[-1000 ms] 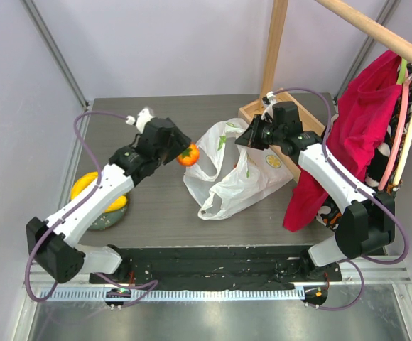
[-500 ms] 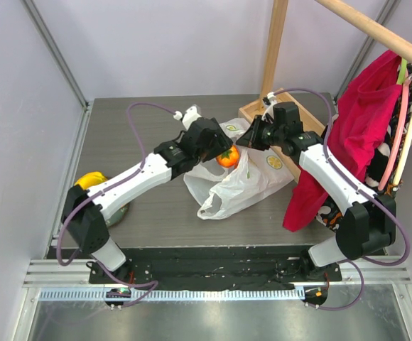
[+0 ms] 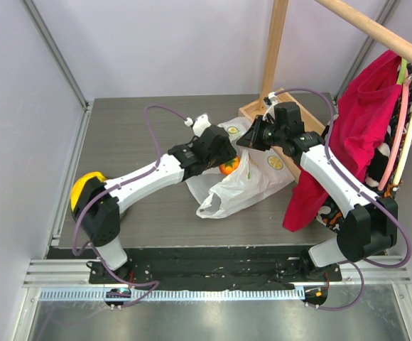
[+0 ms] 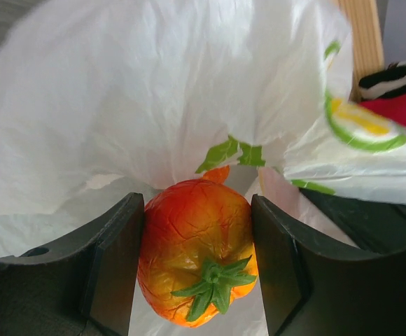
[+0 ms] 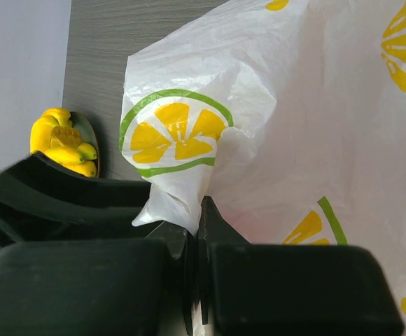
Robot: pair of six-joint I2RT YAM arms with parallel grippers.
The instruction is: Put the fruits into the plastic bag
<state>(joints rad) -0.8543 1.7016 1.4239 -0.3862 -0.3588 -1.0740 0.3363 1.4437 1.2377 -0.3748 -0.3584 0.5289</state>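
The red-orange fruit (image 4: 197,255) with a green stalk sits between the fingers of my left gripper (image 4: 197,204), which is shut on it. In the top view this fruit (image 3: 228,168) hangs at the mouth of the white lemon-printed plastic bag (image 3: 243,186). The bag's film (image 4: 154,91) spreads right behind the fruit. My right gripper (image 3: 248,139) is shut on the bag's upper edge and holds it raised. Its closed fingers (image 5: 196,225) pinch a fold of the bag (image 5: 315,105). A yellow banana bunch (image 5: 64,143) lies at the table's far left (image 3: 85,186).
A grey plate (image 5: 93,147) holds the bananas, partly behind my left arm in the top view. A wooden tray (image 3: 254,108) and upright post (image 3: 275,42) stand behind the bag. A red cloth (image 3: 362,121) hangs from a rail at the right.
My left arm has swung right, carrying the red-orange fruit from the bag's left edge to the bag's mouth. The right gripper has kept its hold on the bag's edge.
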